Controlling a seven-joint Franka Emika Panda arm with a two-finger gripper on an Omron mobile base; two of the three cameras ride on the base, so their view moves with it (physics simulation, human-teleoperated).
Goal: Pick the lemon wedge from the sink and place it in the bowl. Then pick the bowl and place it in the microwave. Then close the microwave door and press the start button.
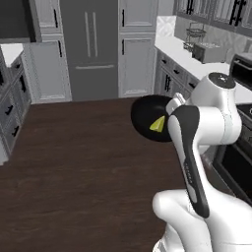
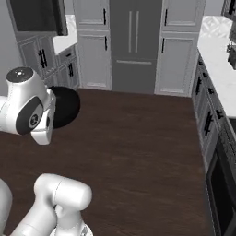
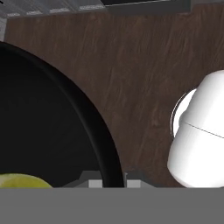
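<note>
Hand view: claw (image 3: 114, 180) pinches bowl (image 3: 39, 127) rim.

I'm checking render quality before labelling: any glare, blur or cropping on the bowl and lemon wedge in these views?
Left base view: bowl sharp, matte black, lemon wedge bright, arm hides its right side. Right base view: bowl mostly behind the arm. Hand view: rim shows a soft highlight, wedge cropped and blurry.

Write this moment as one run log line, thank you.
phase: carrying bowl | gripper: shut on bowl rim | lemon wedge: inside bowl
</note>
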